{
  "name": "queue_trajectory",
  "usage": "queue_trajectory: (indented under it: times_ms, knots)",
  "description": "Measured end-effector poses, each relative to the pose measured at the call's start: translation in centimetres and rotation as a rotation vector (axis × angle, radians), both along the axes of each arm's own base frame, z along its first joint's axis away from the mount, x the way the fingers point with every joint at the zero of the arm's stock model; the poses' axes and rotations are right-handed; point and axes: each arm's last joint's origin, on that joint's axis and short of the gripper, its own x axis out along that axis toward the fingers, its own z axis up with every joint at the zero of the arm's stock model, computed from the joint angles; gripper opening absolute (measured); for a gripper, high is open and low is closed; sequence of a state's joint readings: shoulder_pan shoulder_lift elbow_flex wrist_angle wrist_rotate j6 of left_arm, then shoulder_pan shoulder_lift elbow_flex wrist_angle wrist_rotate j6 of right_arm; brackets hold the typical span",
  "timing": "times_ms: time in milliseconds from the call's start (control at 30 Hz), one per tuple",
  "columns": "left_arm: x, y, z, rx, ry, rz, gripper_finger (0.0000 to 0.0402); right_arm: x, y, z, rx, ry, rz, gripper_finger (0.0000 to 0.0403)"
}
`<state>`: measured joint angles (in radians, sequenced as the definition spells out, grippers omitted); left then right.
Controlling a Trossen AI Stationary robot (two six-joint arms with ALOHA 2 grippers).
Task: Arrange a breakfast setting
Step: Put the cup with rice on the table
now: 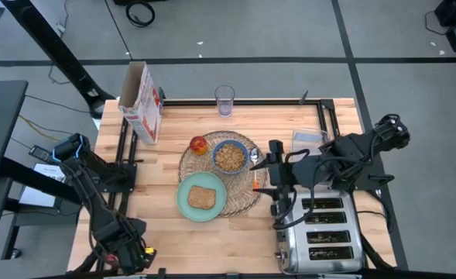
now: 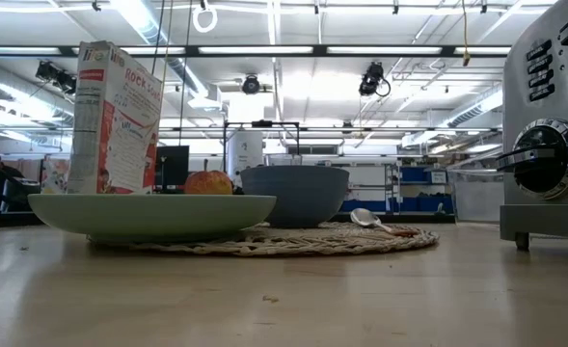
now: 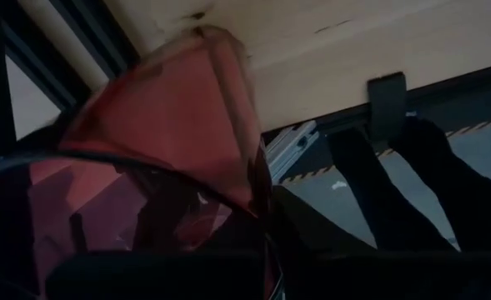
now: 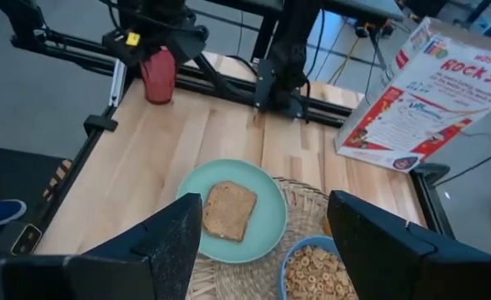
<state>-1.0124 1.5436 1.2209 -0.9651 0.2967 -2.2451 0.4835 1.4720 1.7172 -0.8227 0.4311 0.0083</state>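
The round wicker placemat [image 1: 216, 174] lies mid-table. On it are the blue bowl [image 1: 230, 156] of cereal rings, the mint-green plate [image 1: 201, 196] with the toast slice [image 1: 202, 198], the red-yellow apple [image 1: 198, 144] and the orange-handled spoon [image 1: 255, 167]. A clear glass [image 1: 224, 101] stands at the far edge. My right gripper [image 1: 268, 174] hangs partly open above the placemat's right side, over the spoon; its wrist view [image 4: 266, 242] looks down on the toast [image 4: 228, 210]. My left gripper [image 1: 127, 252] is at the near left corner, shut on a red translucent cup [image 4: 157, 73]. My left gripper holds the red cup from above, at its upper part [image 4: 157, 57]. The cup's red wall [image 3: 170, 142] covers the left and middle of the left wrist view and hides the fingers' place of contact. I cannot tell whether the cup stands on the table or hangs just above it.
A cereal box [image 1: 142, 101] stands at the far left. A chrome toaster [image 1: 320, 232] fills the near right corner, beside my right arm. A clear container [image 1: 309, 139] lies at the right. Bare wood shows in the near middle and left of the placemat.
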Motion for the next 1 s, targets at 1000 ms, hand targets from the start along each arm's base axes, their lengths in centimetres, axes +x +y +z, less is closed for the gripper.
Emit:
queue_trajectory:
  times_ms: [1000]
  knots:
    - [10.1, 15.8, 14.5, 0.264, -0.489, -0.238, 0.0012, -4.8, -2.8, 1.0, 0.134, 0.085, -0.158, 0.0316]
